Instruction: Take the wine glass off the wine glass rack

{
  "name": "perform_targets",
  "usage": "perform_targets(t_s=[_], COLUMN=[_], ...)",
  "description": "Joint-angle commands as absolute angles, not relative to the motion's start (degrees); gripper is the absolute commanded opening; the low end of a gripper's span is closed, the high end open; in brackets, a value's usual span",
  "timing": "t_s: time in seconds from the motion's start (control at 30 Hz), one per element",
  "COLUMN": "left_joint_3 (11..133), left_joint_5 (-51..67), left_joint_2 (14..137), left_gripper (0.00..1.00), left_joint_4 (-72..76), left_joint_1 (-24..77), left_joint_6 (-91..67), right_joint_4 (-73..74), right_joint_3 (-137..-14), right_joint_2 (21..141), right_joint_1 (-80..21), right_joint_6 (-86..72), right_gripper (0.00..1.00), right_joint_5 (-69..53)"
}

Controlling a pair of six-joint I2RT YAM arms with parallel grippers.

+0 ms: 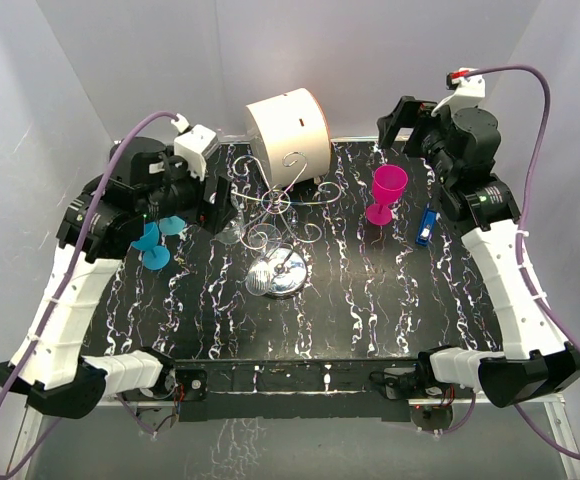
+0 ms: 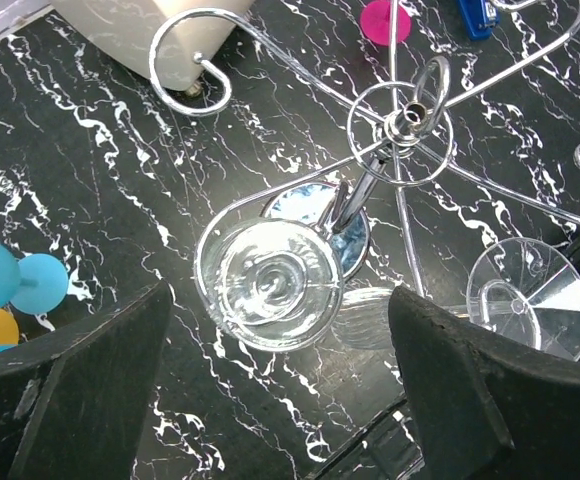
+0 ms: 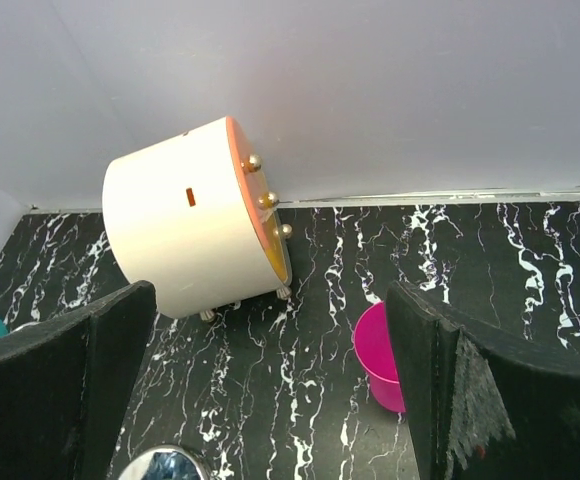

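Grasp stage. Overhead: left gripper (image 1: 222, 212) at wine glass rack (image 1: 288, 205), clear wine glass (image 1: 232, 233) hanging there. Left wrist: jaws spread just short of bowl; needs moving in, closing, then sliding off arm. Right wrist: right gripper (image 3: 270, 310) spread, empty

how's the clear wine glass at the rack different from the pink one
The clear wine glass is see-through; the pink glass is solid magenta. The clear one is close in at the wine glass rack, just ahead of the fingers of the open left gripper; the pink one stands upright on the table, apart from the rack, with no gripper around it. Both look like footed glasses.
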State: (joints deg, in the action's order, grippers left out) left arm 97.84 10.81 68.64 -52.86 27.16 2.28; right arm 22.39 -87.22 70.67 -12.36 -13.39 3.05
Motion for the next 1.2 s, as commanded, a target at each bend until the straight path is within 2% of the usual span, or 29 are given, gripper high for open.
perform_targets(t_s=[0.0, 0.3, 0.6, 1.0, 1.17], left_joint_3=[99.90, 100.04, 98.48, 97.56, 97.41], left_joint_5=[10.87, -1.40, -2.08, -4.55, -4.94], left_joint_2=[70.11, 71.95, 70.13, 70.23, 70.59], left_gripper=[0.88, 0.85, 0.76, 0.78, 0.71], left_joint_4=[-53.78, -54.85, -54.08, -54.90, -55.26], left_joint_1=[29.26, 34.31, 35.02, 37.14, 37.60], left_joint_6=[4.12, 5.54, 6.40, 6.87, 6.75], right_joint_4=[18.64, 18.20, 17.46, 17.58, 17.49], right_joint_3=[-86.49, -86.04, -86.04, -85.70, -85.43], right_joint_2=[69.94, 69.21, 69.65, 69.64, 69.61], right_joint_1=[-12.22, -12.22, -12.22, -12.22, -12.21], right_joint_6=[-12.66, -12.30, -12.73, -13.14, -13.40], right_gripper=[0.98, 0.98, 0.98, 0.98, 0.98], right_joint_5=[3.32, 3.92, 3.19, 2.64, 2.35])
